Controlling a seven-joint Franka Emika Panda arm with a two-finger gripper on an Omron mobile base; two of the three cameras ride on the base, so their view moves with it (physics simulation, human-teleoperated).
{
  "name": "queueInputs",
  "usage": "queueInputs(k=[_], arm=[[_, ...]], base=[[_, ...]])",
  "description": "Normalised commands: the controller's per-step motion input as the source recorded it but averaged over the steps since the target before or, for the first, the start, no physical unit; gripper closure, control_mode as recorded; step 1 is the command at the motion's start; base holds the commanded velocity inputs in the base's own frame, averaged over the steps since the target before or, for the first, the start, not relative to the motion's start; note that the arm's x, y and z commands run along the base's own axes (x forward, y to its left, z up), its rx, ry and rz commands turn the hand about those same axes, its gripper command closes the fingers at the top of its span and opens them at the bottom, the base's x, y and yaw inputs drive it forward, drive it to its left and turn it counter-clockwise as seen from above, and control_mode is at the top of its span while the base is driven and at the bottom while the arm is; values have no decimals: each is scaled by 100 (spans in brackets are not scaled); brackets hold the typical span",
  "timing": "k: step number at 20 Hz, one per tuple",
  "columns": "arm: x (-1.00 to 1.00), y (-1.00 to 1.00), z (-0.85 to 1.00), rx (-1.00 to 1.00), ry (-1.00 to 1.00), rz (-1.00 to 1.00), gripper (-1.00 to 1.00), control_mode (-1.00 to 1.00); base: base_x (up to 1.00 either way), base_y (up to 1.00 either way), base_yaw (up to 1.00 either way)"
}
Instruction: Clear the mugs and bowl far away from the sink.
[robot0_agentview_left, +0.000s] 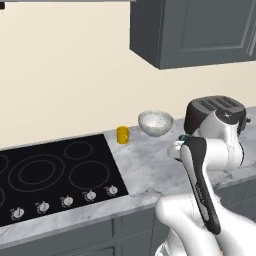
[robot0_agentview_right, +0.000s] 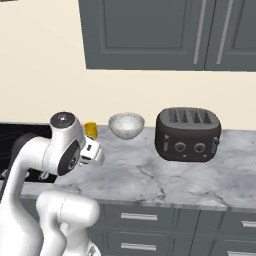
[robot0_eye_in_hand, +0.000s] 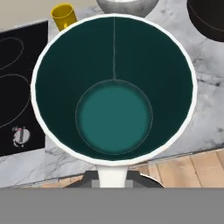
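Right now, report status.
Tool shut on teal-lined mug, held above counter edge. Yellow mug and bowl parked by wall. Toaster right of bowl.

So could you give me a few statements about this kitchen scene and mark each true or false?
1. The yellow mug stands on the counter beside the stovetop. True.
2. The bowl sits on the stovetop. False: it is on the counter, between the yellow mug and the toaster.
3. The mug close to the hand camera is teal inside. True.
4. The toaster lies tipped on its side. False: it stands upright, slots on top.
5. The yellow mug is wider than the bowl. False: the bowl is much wider.
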Motion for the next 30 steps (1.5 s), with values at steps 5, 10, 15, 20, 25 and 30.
queueInputs(k=[5, 10, 15, 20, 25, 30], arm=[[77, 0, -49, 1, -1, 0, 100, -100], [56, 1, -23, 0, 12, -1, 100, -100], [44, 0, -8, 0, 27, -1, 100, -100], [45, 6, -21, -4, 6, -2, 100, -100], [45, 4, -24, -5, 2, 0, 100, -100], [34, 0, -38, 0, 12, 0, 100, -100]], base=[[0, 0, 0], [0, 0, 0], [0, 0, 0], [0, 0, 0], [0, 0, 0], [0, 0, 0]])
